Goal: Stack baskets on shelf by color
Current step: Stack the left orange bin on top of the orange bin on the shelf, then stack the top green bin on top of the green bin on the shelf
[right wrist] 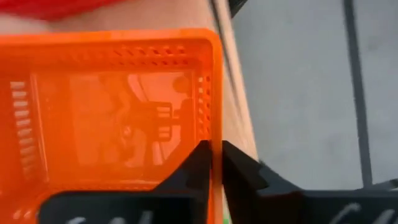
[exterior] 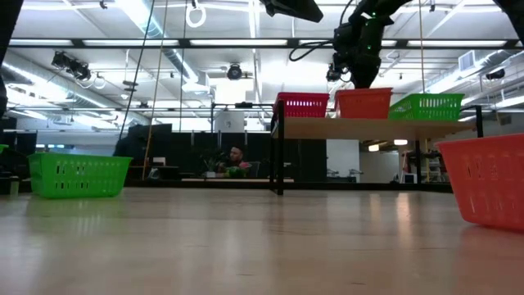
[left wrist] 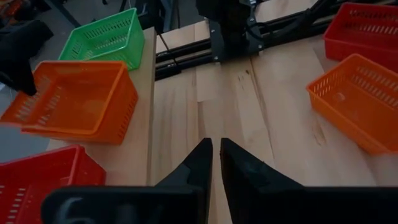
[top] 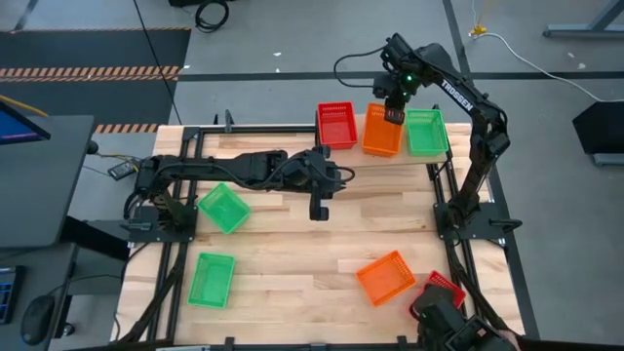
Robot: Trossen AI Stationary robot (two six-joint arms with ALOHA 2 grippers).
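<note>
While the right gripper [right wrist: 212, 163] pinches the rim of the orange basket [top: 382, 131] on the shelf [exterior: 368, 126] between red and green ones, jaws nearly together, a thin-wall slip could tip it off; left gripper [left wrist: 216, 163] waits, jaws pressed together.

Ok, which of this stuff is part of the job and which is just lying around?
Job: shelf, its red basket, orange basket (right gripper on its rim), green basket; loose green pair, loose orange, loose red; left gripper idle mid-table.
Lying about: mouse, floor cable, person behind.
</note>
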